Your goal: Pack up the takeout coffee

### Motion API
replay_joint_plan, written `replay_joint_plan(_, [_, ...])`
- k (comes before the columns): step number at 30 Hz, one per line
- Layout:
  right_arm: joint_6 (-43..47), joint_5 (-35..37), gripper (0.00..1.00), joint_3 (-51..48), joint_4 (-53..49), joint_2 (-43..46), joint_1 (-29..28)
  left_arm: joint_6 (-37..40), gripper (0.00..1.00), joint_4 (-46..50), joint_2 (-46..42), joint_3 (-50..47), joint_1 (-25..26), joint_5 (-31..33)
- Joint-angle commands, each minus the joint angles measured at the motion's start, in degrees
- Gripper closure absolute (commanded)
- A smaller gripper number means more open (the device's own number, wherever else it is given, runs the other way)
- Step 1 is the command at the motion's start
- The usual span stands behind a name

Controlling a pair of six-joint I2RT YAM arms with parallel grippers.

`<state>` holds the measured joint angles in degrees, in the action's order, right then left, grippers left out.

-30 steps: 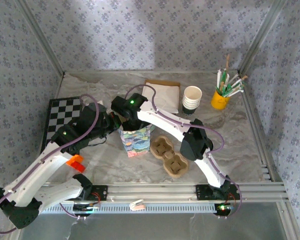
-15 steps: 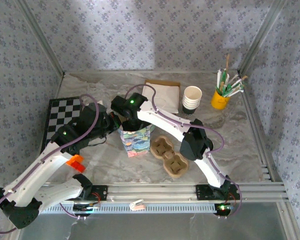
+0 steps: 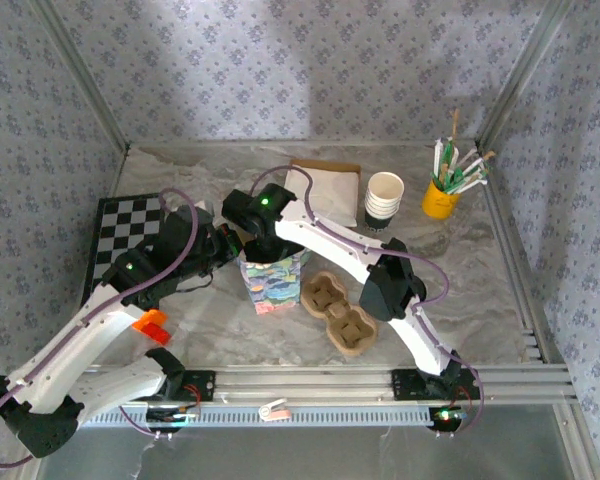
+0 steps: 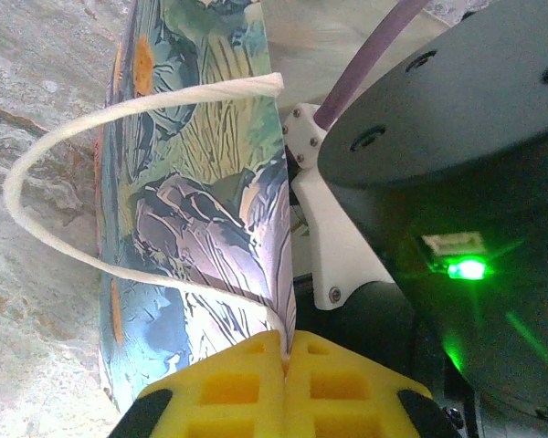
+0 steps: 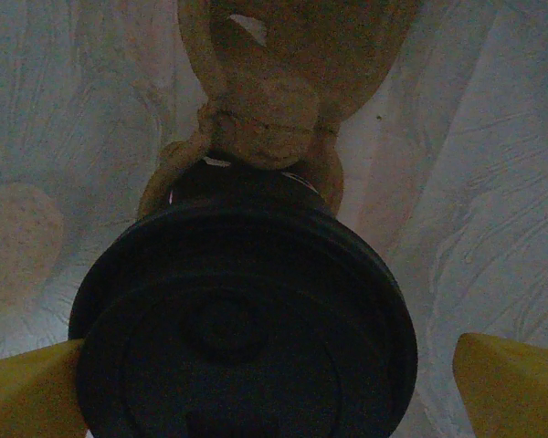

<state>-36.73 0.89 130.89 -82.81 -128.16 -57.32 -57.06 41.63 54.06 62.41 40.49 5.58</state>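
You've got the takeout coffee [image 5: 242,338] standing upright inside the printed paper bag [image 3: 275,282]. Its long axis is vertical and the black lid faces up at the right wrist cam. The right gripper [image 5: 265,360] straddles the lid w/ jaws spread wide. One finger [image 5: 511,383] sits clear of the rim, so no grip. The left gripper [image 4: 283,356] is pinched tight on the bag's top edge, by the white cord handle [image 4: 36,173]. The bag stands mid-table on a marbled grey sheet [image 3: 460,270], w/ floral-print walls [image 3: 210,70] around. Count: 1 lidded coffee, 1 bag, 1 pulp tray [image 3: 337,310] just beside the bag, 1 stack of lidless cups [image 3: 384,200], 1 yellow pot of straws [image 3: 440,198], 1 checkerboard [image 3: 125,232].
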Motion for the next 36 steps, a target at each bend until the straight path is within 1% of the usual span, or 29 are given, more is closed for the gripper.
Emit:
replay_joint_plan(1, [-1.4, 1.2, 0.00, 2.2, -3.7, 0.1, -0.3, -0.3, 1.00, 1.8, 0.2, -0.3, -0.4, 1.0])
replay_joint_plan(11, [-1.6, 0.1, 0.00, 3.7, -4.8, 0.5, -0.4, -0.3, 1.00, 2.1, 0.2, -0.1, -0.4, 1.3])
replay_joint_plan(26, [-3.3, -0.7, 0.00, 8.6, -6.6, 1.0, -0.3, 0.7, 1.00, 3.8, 1.4, 1.5, -0.1, 2.1])
replay_joint_plan(36, [-4.4, 0.0, 0.00, 7.9, -6.3, 0.3, 0.6, 1.1, 1.00, 5.4, 0.7, 0.8, -0.1, 2.3])
